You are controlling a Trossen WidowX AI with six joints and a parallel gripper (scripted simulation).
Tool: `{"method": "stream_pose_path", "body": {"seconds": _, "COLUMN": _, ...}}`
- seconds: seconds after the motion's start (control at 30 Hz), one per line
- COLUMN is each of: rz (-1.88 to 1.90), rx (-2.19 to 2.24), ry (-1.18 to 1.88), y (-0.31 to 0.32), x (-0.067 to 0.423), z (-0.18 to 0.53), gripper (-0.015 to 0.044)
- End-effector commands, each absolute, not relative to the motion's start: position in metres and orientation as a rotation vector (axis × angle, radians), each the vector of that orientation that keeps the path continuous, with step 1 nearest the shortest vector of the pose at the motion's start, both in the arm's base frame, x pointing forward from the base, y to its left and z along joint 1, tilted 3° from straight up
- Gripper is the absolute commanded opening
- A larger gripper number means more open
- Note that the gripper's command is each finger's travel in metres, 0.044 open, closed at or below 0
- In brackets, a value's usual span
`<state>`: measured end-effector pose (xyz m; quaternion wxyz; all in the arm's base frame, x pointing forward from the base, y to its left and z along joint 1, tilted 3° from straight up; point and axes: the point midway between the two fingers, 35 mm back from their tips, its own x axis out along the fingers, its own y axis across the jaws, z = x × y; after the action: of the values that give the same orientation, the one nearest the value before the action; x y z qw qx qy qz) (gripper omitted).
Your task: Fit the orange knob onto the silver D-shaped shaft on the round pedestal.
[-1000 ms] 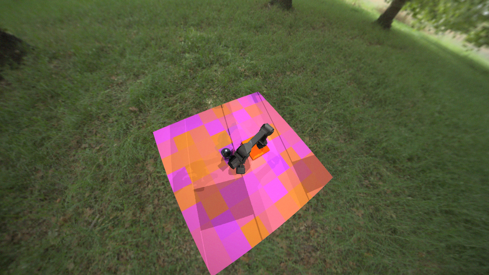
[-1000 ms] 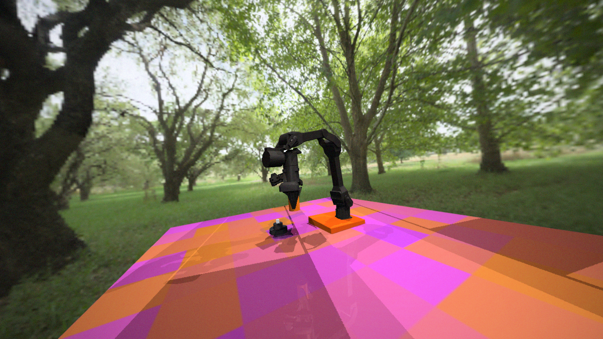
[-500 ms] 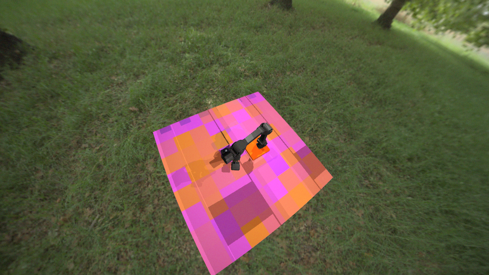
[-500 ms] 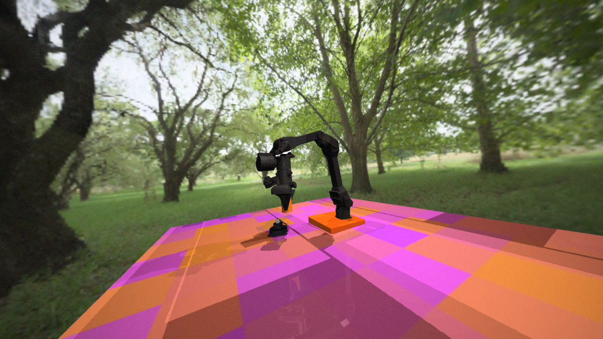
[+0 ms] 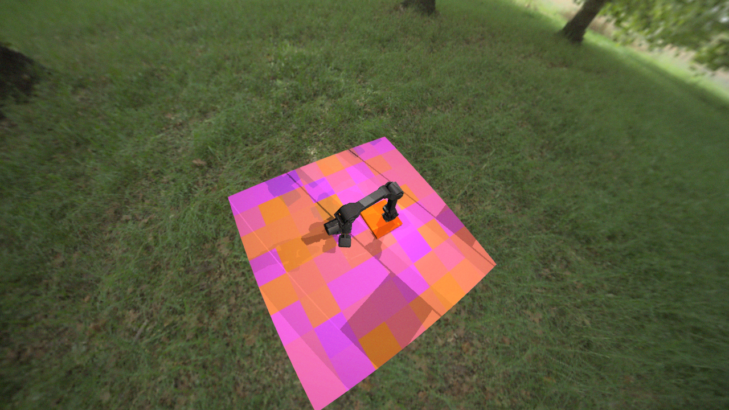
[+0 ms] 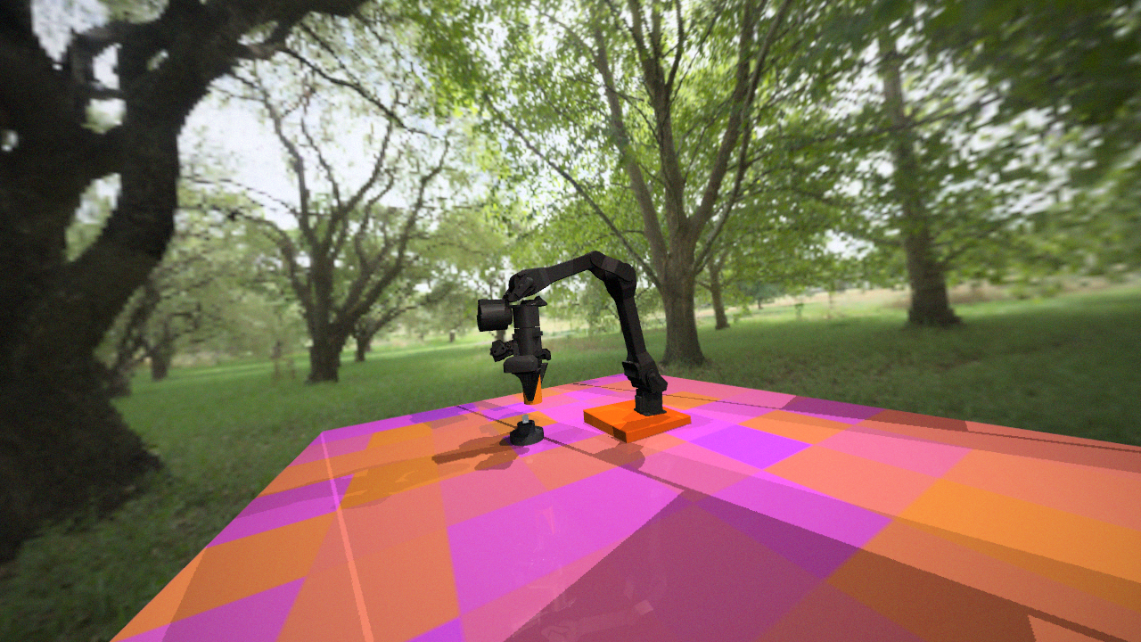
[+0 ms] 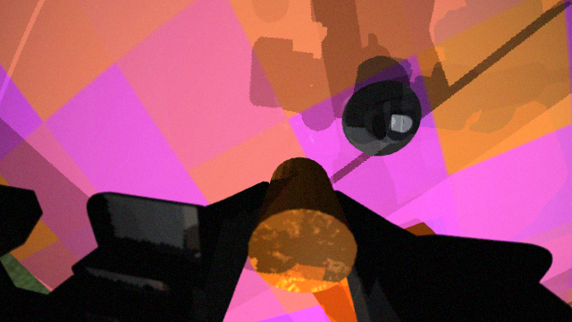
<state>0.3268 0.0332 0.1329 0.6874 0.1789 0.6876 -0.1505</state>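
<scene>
The gripper is clamped on the orange knob, held in the air. The round pedestal with its silver shaft sits just below the tool, apart from the knob.

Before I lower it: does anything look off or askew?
Nothing is damaged. The gripper holds the orange knob upright above the shaft on the pedestal. In the wrist view the shaft sits up and right of the knob.

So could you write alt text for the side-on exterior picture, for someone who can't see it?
A black robot arm's gripper holds a small orange knob just above a silver shaft on a round black pedestal. The arm stands on an orange base plate on a pink-and-orange checked table among trees.
</scene>
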Motion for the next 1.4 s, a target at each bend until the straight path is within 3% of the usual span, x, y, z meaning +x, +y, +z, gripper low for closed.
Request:
{"method": "stream_pose_path", "body": {"seconds": 0.0, "rz": -0.337, "rx": 0.392, "ry": 1.542, "y": 0.021, "x": 0.329, "z": 0.128, "gripper": 0.0}}
{"method": "stream_pose_path", "body": {"seconds": 1.03, "rz": -0.329, "rx": 0.383, "ry": 1.554, "y": -0.069, "x": 0.329, "z": 0.1, "gripper": 0.0}}
{"method": "stream_pose_path", "body": {"seconds": 1.37, "rz": -0.526, "rx": 0.577, "ry": 1.516, "y": -0.071, "x": 0.329, "z": 0.1, "gripper": 0.0}}
